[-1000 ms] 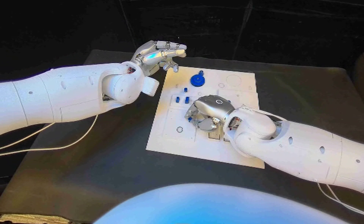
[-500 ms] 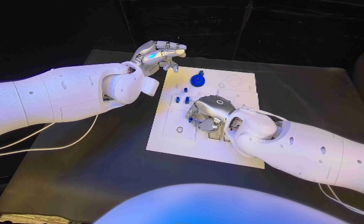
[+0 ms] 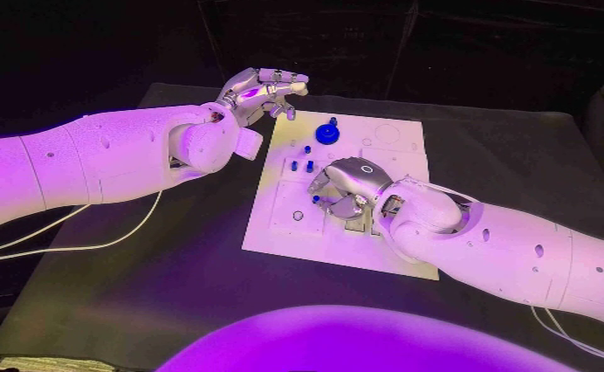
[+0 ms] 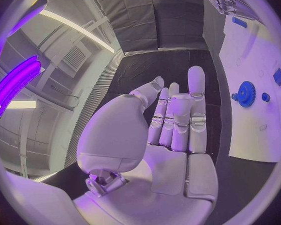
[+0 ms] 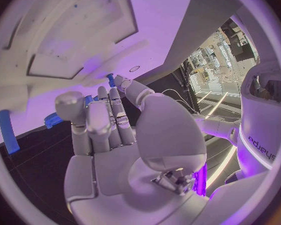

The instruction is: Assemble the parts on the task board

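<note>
In the left wrist view the left hand (image 4: 172,135) has its fingers (image 4: 195,100) partly and unevenly bent, with nothing in them; the head view shows that hand (image 3: 258,93) only from behind, raised above the table (image 3: 151,241) at upper centre-left of the frame, off the board's far left corner. The right hand (image 3: 346,189) lies palm-down on the middle of the task board (image 3: 290,237) in the head view, hiding its grasp. The right wrist view shows its fingers (image 5: 112,115) lightly bent toward the board (image 5: 84,30); I cannot tell whether they hold anything. A blue gear (image 3: 327,134) stands on the board's upper part, with small blue parts (image 3: 302,163) just below it.
</note>
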Motion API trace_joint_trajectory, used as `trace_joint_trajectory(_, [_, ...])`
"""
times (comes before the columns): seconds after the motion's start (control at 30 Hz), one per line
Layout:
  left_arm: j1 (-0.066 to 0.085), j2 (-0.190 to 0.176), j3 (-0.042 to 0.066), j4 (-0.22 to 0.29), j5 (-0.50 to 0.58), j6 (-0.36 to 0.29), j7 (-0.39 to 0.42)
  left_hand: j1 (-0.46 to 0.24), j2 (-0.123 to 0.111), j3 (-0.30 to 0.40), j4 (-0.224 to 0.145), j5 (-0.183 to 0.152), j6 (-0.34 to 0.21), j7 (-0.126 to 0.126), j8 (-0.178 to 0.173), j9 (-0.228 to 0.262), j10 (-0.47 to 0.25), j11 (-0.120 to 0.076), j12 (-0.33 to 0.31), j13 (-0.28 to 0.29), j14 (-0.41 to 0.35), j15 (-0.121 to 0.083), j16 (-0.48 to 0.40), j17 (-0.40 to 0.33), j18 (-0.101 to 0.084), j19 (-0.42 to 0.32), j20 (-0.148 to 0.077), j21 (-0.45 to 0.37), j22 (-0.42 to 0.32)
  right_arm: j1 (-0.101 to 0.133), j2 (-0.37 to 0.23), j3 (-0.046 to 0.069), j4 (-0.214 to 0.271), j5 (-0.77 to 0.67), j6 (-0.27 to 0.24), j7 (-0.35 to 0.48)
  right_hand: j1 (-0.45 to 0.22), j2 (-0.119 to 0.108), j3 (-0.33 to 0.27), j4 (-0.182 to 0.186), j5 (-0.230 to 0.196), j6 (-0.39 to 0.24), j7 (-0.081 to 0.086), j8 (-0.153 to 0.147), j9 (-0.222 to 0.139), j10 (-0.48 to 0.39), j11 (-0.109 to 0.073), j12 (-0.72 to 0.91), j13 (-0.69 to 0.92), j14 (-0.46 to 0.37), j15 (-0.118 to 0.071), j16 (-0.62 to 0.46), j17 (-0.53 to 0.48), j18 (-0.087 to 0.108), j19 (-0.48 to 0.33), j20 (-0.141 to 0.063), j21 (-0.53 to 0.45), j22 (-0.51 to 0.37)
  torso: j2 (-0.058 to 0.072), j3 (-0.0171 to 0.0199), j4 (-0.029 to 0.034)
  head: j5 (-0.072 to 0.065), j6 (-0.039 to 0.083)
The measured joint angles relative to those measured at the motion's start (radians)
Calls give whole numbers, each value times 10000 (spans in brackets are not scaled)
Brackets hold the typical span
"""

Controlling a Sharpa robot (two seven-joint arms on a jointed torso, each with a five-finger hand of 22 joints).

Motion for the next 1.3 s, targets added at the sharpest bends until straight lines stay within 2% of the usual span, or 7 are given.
trace_joint_trajectory(0.27, [-3,-7,-1,-58,0,2,-9,0,0,0,0,0,0,0,0,0,0,0,0,1,0,0,0,-1,-1,0,0,0,-11,-3,-489,8,430,442,-593,136,46,-46,-5,3,67,-19,-19,0,0,1,0,157,21,0,-1,0,-163,0,-55,55,-134,-174,-3,2,0,-82,52])
trace_joint_trajectory(0.37, [-4,-19,-1,-78,0,4,-24,0,0,0,0,0,0,0,0,0,0,0,0,1,0,0,0,-1,-2,0,0,0,-10,12,-855,14,768,731,-782,203,46,-46,-98,96,-123,-32,-32,0,1,43,-43,287,21,0,-1,0,-161,-1,-55,55,-134,-185,-9,1,-12,-115,97])
trace_joint_trajectory(0.5, [-4,-28,-1,-78,0,27,-47,0,0,0,0,0,0,0,0,0,0,0,0,1,0,0,0,-10,-1,0,0,0,-10,227,-1362,97,1110,1207,-817,212,9,-83,-222,219,-348,-127,-128,0,1,56,-55,356,21,0,-1,0,-105,0,-55,55,-134,-140,-10,0,-13,-222,174])
trace_joint_trajectory(0.7, [-5,-78,-1,-64,0,59,-76,0,0,-56,0,0,0,0,0,0,0,0,69,2,0,0,0,-12,-2,0,0,-5,-23,872,-2091,219,1223,1707,-318,-52,-86,-178,-707,559,-786,-247,-105,0,1,56,-55,581,20,0,-1,117,36,-1,28,22,-24,44,-15,-2,-24,-463,353])
trace_joint_trajectory(0.83, [-25,-90,-1,-58,0,68,-76,0,0,-56,0,0,0,0,0,0,1,0,71,2,0,0,0,-18,-2,0,0,-69,-33,1079,-2352,229,1064,1735,48,-246,-16,-248,-991,637,-1001,-339,-187,0,2,-20,-129,642,20,0,-1,117,-17,-1,41,35,-24,30,-15,-4,-39,-577,467])
trace_joint_trajectory(0.93, [-32,-91,-1,-53,0,75,-76,0,0,-56,0,0,0,0,0,0,1,0,71,2,0,0,0,-19,-2,0,0,-69,-33,1164,-2455,240,898,1666,183,-354,94,-358,-1498,783,-1494,-501,-178,0,2,-154,-179,735,20,0,-1,64,-159,-1,41,36,-24,-56,-14,-4,-40,-649,508])
trace_joint_trajectory(1.3, [-58,-74,-2,-75,0,141,-95,0,0,-55,0,0,0,0,0,0,1,0,71,2,0,0,0,-29,-2,0,0,-69,-32,1235,-2381,241,615,1287,746,-710,619,-157,-2395,1033,-1590,-645,-283,0,2,-593,-158,862,19,0,-1,24,-258,-1,40,36,-195,-263,-1,-4,-31,-690,573])
